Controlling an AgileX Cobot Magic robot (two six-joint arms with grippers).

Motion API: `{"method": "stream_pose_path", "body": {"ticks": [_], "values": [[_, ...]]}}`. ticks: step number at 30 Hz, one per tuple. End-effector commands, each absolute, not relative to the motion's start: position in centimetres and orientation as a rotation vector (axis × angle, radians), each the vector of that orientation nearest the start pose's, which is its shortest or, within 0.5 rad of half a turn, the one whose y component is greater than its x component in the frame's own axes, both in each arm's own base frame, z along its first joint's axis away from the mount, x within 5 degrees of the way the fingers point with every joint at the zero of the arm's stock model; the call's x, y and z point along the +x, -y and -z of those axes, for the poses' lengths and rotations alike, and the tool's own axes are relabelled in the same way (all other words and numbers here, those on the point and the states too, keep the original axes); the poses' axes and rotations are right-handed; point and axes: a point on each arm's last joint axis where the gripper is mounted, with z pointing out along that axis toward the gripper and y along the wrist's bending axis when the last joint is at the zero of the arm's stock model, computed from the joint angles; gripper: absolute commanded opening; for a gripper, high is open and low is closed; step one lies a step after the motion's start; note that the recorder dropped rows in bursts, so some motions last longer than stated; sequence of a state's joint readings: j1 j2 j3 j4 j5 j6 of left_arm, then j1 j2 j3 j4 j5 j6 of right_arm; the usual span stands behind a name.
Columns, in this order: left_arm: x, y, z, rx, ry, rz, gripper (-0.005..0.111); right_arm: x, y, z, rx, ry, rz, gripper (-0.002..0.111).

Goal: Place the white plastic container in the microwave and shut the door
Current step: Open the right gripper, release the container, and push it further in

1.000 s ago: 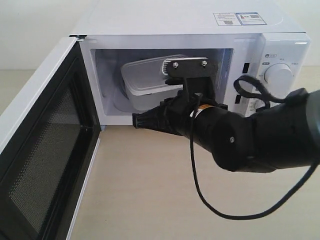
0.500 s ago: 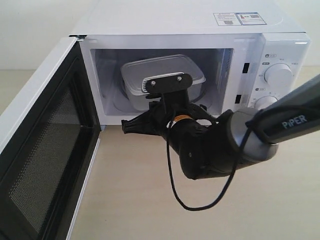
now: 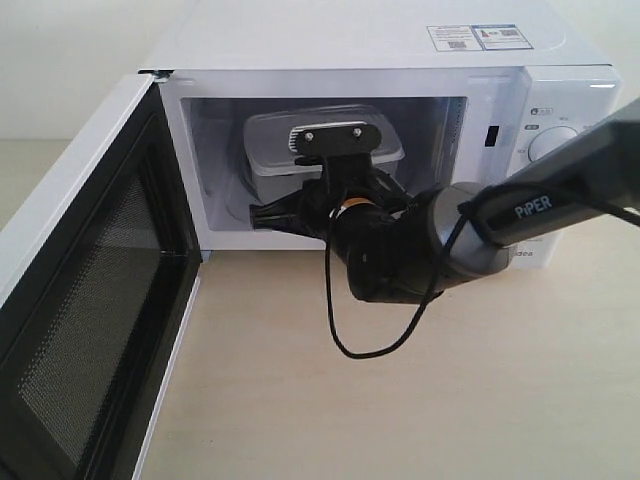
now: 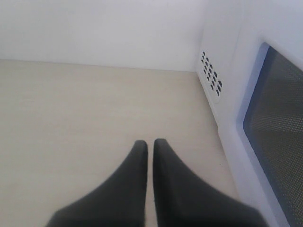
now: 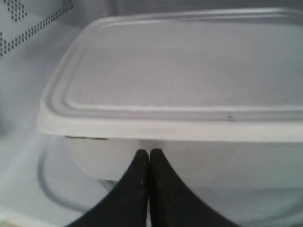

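Right wrist view: the right gripper [image 5: 149,153], jaws closed on nothing, points at the front wall of the white plastic container [image 5: 180,85], which sits inside the microwave [image 3: 350,40]. We judge that further pushing could skew it off centre. The door [image 3: 90,300] stands wide open; closing it before the arm clears would trap the arm.

Door [image 3: 90,300] bottom (out of frame)

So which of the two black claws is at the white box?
The right gripper: its shut tips are at the wall of the white plastic container inside the microwave. The left gripper, also shut, hangs over the table outside.
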State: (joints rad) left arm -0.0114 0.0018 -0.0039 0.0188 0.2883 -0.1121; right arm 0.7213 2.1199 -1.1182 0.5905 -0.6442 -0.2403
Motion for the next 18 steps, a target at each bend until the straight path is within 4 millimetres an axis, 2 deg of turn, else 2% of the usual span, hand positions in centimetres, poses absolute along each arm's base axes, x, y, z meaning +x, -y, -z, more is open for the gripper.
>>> {"method": "stream_pose_path", "body": {"ticks": [1, 10, 14, 18], "values": [[5.5, 0.0, -18.7, -0.088, -1.773, 0.075, 0.004, 35.5, -25.9, -13.6, -0.207, -1.890, -0.320, 0.000], [5.5, 0.0, -18.7, -0.088, -1.773, 0.075, 0.004, 35.2, -26.1, -13.8, -0.239, -1.957, -0.346, 0.000], [5.5, 0.0, -18.7, -0.088, -1.773, 0.075, 0.004, 33.8, -26.1, -15.2, -0.263, -1.959, -0.370, 0.000], [5.5, 0.0, -18.7, -0.088, -1.773, 0.075, 0.004, 31.9, -24.9, -16.5, -0.259, -2.020, -0.398, 0.000]]}}
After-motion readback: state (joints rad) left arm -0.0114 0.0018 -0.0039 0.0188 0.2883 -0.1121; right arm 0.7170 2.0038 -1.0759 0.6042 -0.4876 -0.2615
